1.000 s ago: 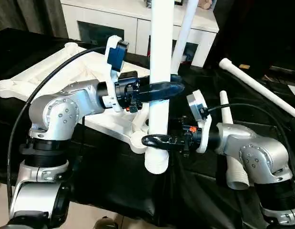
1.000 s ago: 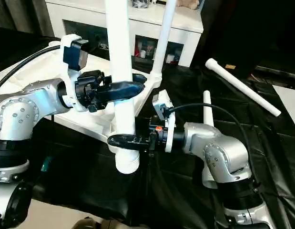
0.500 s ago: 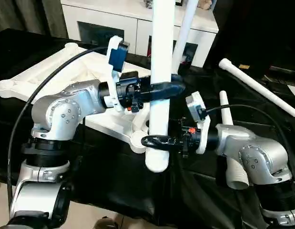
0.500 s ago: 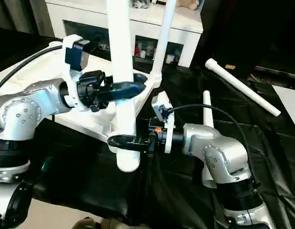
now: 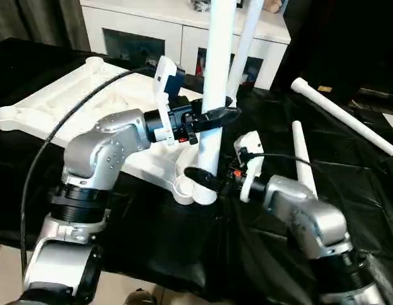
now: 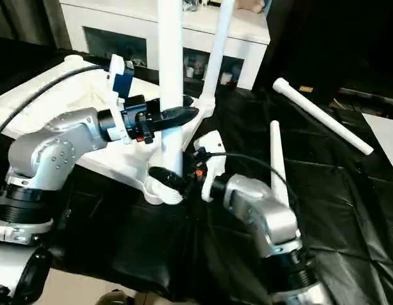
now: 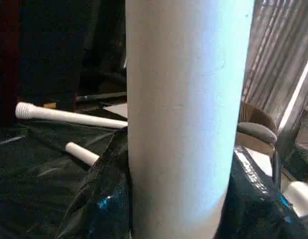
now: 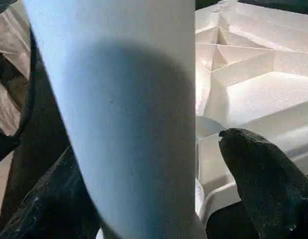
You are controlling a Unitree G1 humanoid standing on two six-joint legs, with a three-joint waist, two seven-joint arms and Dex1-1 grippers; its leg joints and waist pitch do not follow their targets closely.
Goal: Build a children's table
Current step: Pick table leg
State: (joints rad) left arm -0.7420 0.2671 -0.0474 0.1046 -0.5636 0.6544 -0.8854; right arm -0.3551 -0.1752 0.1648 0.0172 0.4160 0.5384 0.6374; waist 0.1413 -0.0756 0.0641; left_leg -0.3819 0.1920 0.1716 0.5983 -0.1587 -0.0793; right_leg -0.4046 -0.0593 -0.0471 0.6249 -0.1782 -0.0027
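My left gripper (image 5: 216,116) clamps the round tapering white plastic leg (image 5: 215,76) upright, right gripper (image 5: 199,176) steadying its foot at the upturned ribbed white tabletop (image 5: 88,92)'s corner socket, so next I'd guess seat and twist it.

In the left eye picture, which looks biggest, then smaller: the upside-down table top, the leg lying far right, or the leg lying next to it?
1. Table top
2. Far-right leg
3. Nearer leg, partly hidden by the arm, so 2 and 3 are unsure.

upright leg (image 5: 216,76) at tabletop's (image 5: 69,101) near corner
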